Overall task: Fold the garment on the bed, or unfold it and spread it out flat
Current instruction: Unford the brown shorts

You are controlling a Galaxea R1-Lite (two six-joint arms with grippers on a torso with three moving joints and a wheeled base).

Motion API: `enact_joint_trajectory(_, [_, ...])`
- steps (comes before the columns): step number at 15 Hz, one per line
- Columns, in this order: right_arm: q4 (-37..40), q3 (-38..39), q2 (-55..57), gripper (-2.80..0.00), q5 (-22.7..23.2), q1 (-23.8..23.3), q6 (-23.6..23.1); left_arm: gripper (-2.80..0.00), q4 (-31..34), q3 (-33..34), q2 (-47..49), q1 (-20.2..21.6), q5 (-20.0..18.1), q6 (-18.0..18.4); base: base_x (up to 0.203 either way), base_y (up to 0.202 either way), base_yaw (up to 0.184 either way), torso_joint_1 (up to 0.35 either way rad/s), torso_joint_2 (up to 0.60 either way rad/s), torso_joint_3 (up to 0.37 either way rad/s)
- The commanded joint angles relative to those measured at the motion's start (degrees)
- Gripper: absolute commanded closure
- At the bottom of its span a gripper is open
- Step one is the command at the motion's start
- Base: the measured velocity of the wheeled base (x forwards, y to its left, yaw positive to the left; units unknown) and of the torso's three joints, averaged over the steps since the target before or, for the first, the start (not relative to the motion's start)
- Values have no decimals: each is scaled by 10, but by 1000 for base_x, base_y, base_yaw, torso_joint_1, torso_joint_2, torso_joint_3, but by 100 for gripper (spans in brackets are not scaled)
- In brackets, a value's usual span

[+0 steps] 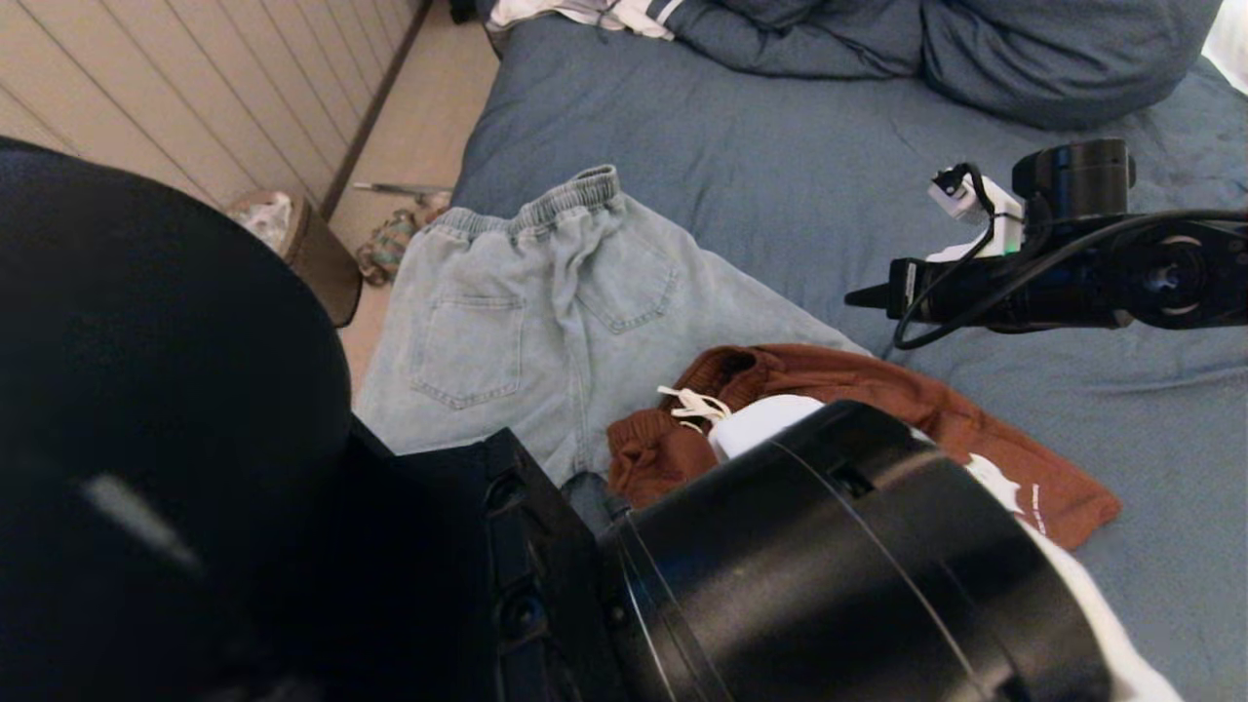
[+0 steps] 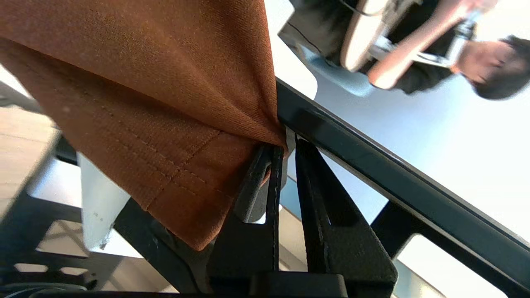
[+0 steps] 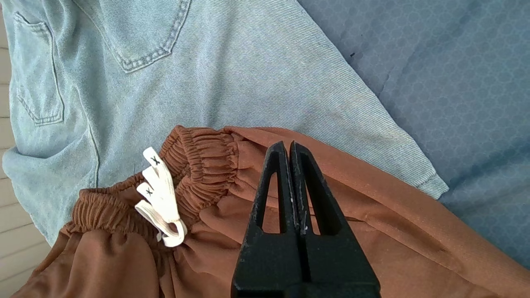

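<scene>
Overhead, the bed fills most of the head view, slate-blue cover wrinkled, pillows at 12 to 1 o'clock. Light denim shorts lie back-pockets-up near centre, waistband toward 12. Rust-brown shorts lie just beside and partly over the denim's 4 o'clock edge, white drawstring at their gathered waistband.

Left arm: a large black bulk covering the 6 to 9 o'clock part of the head view; its gripper does not show there. Left wrist view alone gives it: left gripper with fingers nearly together, clenched on a hem corner of the brown fabric, which hangs up and away from the tips. Same view shows a black frame bar and a person beyond, unseen from the head.

Right arm: at 3 o'clock in the head view, held above the cover, tip pointing toward 9. Right wrist view shows right gripper with fingers pressed together, holding nothing, above the brown shorts close to the waistband.

Head view only: floor at 11 o'clock with a basket by the wall.
</scene>
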Motion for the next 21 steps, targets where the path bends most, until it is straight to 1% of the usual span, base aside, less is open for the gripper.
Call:
enact_joint_trajectory(1, [0,1,1,0,2,0,0,-280,-48,-1,12,18,57,-4,0,0,0,0,0,0])
enact_joint_trajectory(2, [0,2,1,0,2,0,-1,-280,-75,-5,19,41,79,-2,0,0,0,0,0,0])
enact_joint_trajectory(3, [0,3,0,0,2,1,-1,-280,-98,-15,30,69,90,1,0,0,0,0,0,0])
enact_joint_trajectory(6, [0,4,0,0,2,0,-2,-280,-122,-48,83,134,104,6,0,0,0,0,0,0])
enact_joint_trajectory(9, [0,5,1,0,2,1,-2,-280,-129,-89,123,185,106,8,0,0,0,0,0,0])
enact_joint_trajectory(10, [0,6,0,0,2,1,-2,-280,-142,-97,130,200,106,8,0,0,0,0,0,0])
enact_joint_trajectory(13, [0,6,3,0,2,3,-2,-280,-166,-98,134,230,108,11,0,0,0,0,0,0])
enact_joint_trajectory(16, [0,0,10,0,2,4,1,-280,-190,-96,129,282,116,11,0,0,0,0,0,0])
enact_joint_trajectory(17, [0,0,13,0,-2,4,3,0,-196,-94,126,298,116,11,0,0,0,0,0,0])
enact_joint_trajectory(19, [0,-2,19,0,-25,6,4,0,-201,-92,115,327,116,11,0,0,0,0,0,0])
enact_joint_trajectory(21, [0,-13,37,0,-26,15,4,0,-205,-75,96,344,123,10,0,0,0,0,0,0])
